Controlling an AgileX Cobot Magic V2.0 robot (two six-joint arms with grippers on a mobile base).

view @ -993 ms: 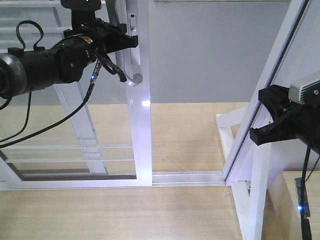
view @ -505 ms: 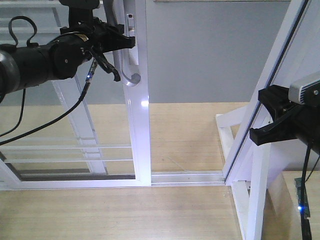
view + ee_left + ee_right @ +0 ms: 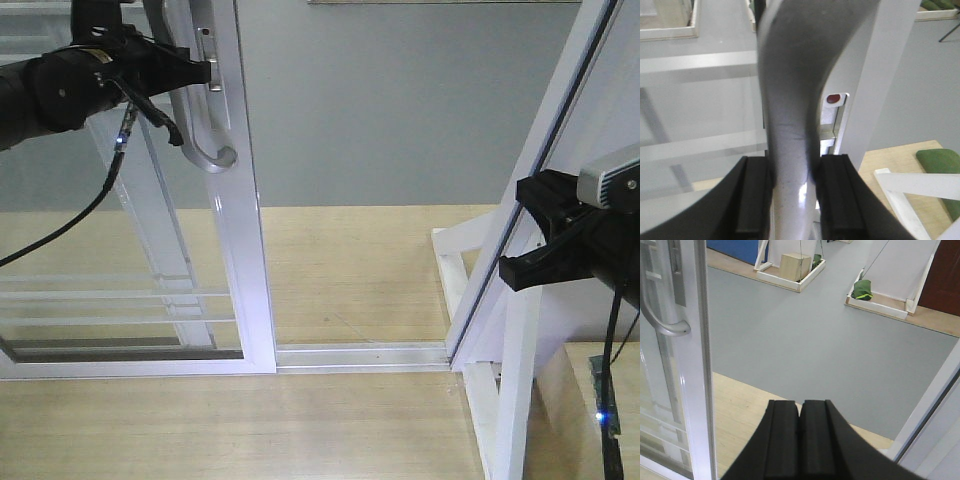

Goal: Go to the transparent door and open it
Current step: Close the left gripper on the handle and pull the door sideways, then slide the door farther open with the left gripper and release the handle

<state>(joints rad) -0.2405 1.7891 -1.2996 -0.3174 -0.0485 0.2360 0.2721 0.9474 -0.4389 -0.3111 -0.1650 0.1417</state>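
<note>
Evidently the left gripper (image 3: 792, 200) jaws pinch the curved grey handle (image 3: 790, 100) of the transparent door (image 3: 245, 250), standing left on its floor track (image 3: 360, 355). The right gripper (image 3: 801, 435) jaws meet, empty. The panel is probably heavy, stiff and glossy with fragile glass, so the handle is the safest hold.

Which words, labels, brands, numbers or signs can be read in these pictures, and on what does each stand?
None: no view shows readable text.
The small red round mark beside the curved grey bar handle of the white-framed clear-glass sliding door: no letters.
The tan box on the far floor: too small to show any print.
</note>
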